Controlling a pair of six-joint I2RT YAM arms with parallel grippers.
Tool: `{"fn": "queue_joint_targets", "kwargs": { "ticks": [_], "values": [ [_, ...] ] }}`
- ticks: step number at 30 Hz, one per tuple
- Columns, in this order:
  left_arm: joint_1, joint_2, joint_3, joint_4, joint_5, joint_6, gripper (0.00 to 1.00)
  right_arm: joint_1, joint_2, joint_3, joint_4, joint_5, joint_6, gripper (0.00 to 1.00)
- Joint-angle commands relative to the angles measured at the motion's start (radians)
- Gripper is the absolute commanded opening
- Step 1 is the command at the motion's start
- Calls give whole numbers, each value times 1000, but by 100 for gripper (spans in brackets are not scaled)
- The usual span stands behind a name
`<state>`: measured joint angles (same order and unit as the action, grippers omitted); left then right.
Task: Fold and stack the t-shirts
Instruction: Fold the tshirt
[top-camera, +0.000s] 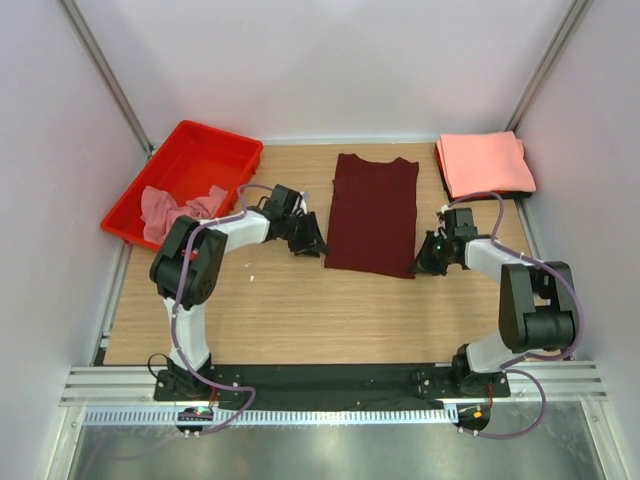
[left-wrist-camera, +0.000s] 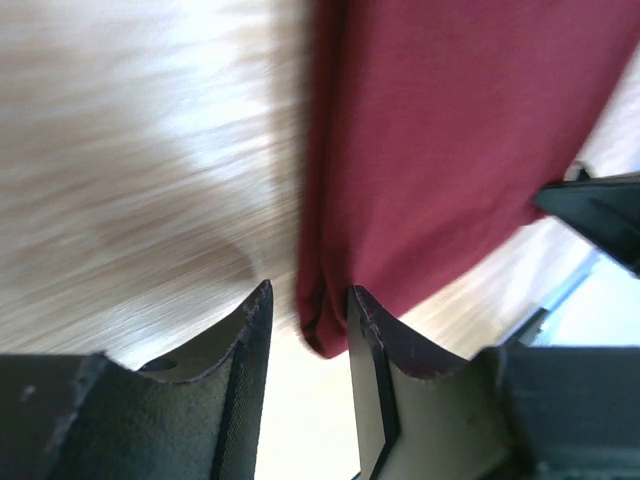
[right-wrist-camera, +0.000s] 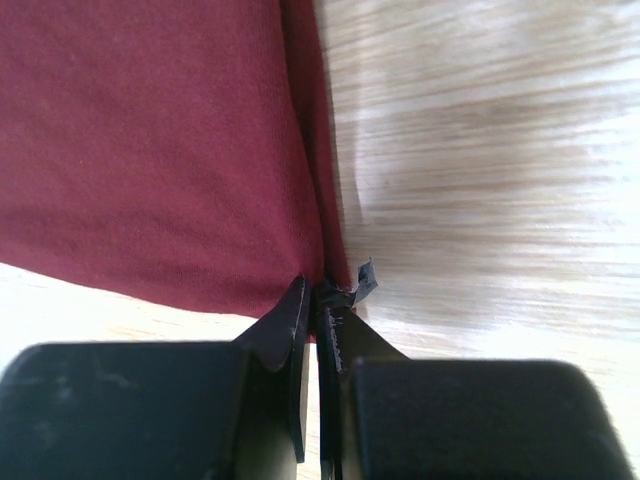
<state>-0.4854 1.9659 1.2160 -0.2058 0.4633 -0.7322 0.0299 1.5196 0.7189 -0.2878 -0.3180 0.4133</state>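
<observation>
A dark maroon t-shirt (top-camera: 372, 212) lies flat on the wooden table, folded into a long strip. My left gripper (top-camera: 312, 245) is at its near left corner, jaws open with the maroon corner (left-wrist-camera: 322, 318) between the fingertips. My right gripper (top-camera: 425, 262) is at the near right corner and is shut on the maroon shirt's edge (right-wrist-camera: 318, 262). A folded salmon-pink t-shirt (top-camera: 485, 163) lies at the far right. A crumpled dusty pink t-shirt (top-camera: 172, 210) sits in the red tray (top-camera: 200, 150).
The red plastic tray stands at the far left, partly off the table's edge. White walls close in on both sides and the back. The left wrist view shows the right gripper's dark body (left-wrist-camera: 600, 215) beyond the shirt.
</observation>
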Motion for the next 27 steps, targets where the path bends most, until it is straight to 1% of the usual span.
{"fn": "queue_joint_targets", "kwargs": {
  "ticks": [1, 2, 4, 7, 8, 9, 11, 13, 14, 16, 17, 19, 21, 23, 25, 27],
  "values": [
    [-13, -64, -29, -21, -89, 20, 37, 1, -35, -18, -16, 72, 2, 9],
    [-13, -70, -27, -32, -136, 30, 36, -1, -32, -19, -27, 91, -1, 9],
    [-13, -76, -21, -55, -156, 42, 32, -1, -29, -35, -33, 105, -2, 9],
    [-13, -78, 8, -92, -169, 37, 30, -1, -55, -64, -25, 100, 13, 23],
    [-13, -87, 10, -92, -166, 31, 30, -1, -64, -65, -28, 96, 18, 34],
    [-18, -97, 8, -92, -163, 30, 30, -1, -73, -62, -34, 89, 21, 37],
    [-25, -146, 10, -99, -169, 33, 31, -1, -116, -33, -83, 95, 27, 39],
    [-44, -185, 26, -116, -169, 37, 32, -1, -160, 19, -152, 106, 32, 38],
    [-53, -193, 34, -121, -160, 39, 32, 1, -176, 37, -171, 105, 36, 35],
    [-84, -194, 57, -116, -117, 25, 32, -1, -187, 97, -214, 82, 36, 33],
    [-96, -182, 65, -113, -100, 11, 32, 1, -182, 115, -226, 53, 38, 27],
    [-140, -161, 86, -87, -69, -6, 32, 1, -173, 148, -226, 19, 36, 21],
    [-185, -119, 102, -70, -64, -7, 32, -1, -141, 166, -208, -27, 18, 20],
    [-209, -64, 122, -69, -72, -7, 32, -1, -102, 168, -202, -33, 9, 19],
    [-211, -33, 114, -63, -75, -12, 31, -1, -81, 128, -162, -30, 7, 19],
    [-209, -10, 93, -63, -118, -6, 30, 1, -52, 72, -121, 5, 12, 19]
  ]
}}
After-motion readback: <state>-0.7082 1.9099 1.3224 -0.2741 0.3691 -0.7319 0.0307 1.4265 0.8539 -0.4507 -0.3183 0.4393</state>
